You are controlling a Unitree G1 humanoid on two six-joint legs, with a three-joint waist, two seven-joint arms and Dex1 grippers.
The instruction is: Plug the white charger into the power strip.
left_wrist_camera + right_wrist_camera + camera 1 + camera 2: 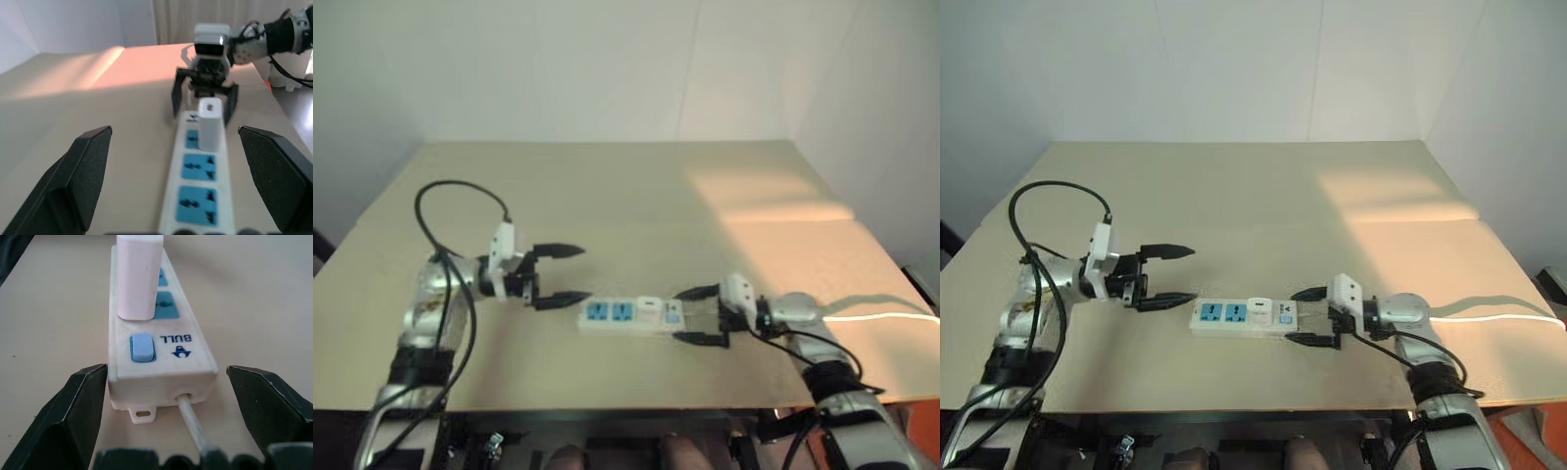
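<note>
The left hand (560, 275) was spread wide and held nothing, hovering just off the socket end of the power strip (631, 317), its fingers (88, 171) apart from the strip on both sides. The right hand (700, 315) stood at the strip's switch end with its fingers (83, 406) spread to either side of the casing; a narrow gap showed on each side, so it gripped nothing. The power strip lay flat on the bench (607, 196), lengthwise between the two hands. The white charger (210, 124) stood upright, seated in the socket nearest the strip's blue switch (142, 347). The two remaining blue sockets, toward the left hand, were unoccupied. A white cord (193, 423) left the strip's switch end between the right hand's fingers.
</note>
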